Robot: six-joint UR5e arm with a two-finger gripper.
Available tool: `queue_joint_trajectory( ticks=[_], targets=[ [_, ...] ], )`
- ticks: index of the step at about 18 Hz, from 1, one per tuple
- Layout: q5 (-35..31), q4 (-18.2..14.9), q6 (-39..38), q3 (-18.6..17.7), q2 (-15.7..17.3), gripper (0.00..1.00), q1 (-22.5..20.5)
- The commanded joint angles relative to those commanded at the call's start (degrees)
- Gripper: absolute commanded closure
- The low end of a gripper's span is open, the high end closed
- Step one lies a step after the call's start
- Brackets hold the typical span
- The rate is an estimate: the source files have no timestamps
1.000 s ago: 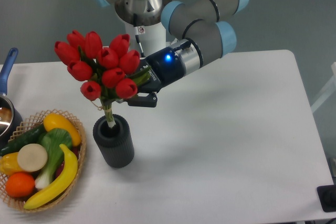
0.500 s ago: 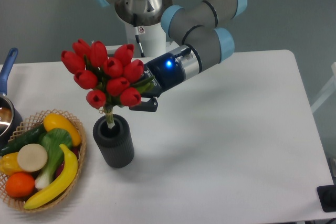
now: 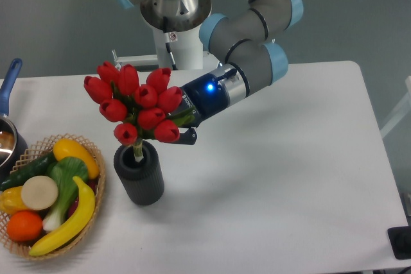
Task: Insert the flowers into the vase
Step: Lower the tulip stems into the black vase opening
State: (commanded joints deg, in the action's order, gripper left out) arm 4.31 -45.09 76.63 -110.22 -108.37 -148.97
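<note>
In the fixed camera view, the flowers (image 3: 136, 102) stand tilted over the vase (image 3: 139, 174), their red buds leaning toward 11 o'clock and the pale stem ends dipping into the vase's round mouth. The vase sits upright on the white table (image 3: 276, 178), left of centre. The gripper (image 3: 180, 122) comes in from 2 o'clock of the bunch, closed around the stems and leaves just under the buds; one dark finger shows below the lowest bud. A blue light glows on the wrist behind it. At 8 o'clock of the vase, just beside it, a woven basket (image 3: 96, 158) holds a banana, an orange and green vegetables. At the far left edge of the table, a blue-handled pot (image 3: 8, 113) is partly cut off.
</note>
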Motion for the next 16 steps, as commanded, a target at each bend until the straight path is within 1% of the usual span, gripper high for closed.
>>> queue_joint_trajectory(
  ticks=[5, 9, 12, 16],
  targets=[
    [-0.1, 0.1, 0.3, -0.6, -0.2, 0.84, 0.1],
    [-0.2, 0.2, 0.4, -3.2, 0.3, 0.84, 0.0],
    [-0.2, 0.2, 0.4, -3.7, 0.3, 0.84, 0.0],
    [-0.2, 0.2, 1.2, -5.5, 0.5, 0.84, 0.2]
  ],
)
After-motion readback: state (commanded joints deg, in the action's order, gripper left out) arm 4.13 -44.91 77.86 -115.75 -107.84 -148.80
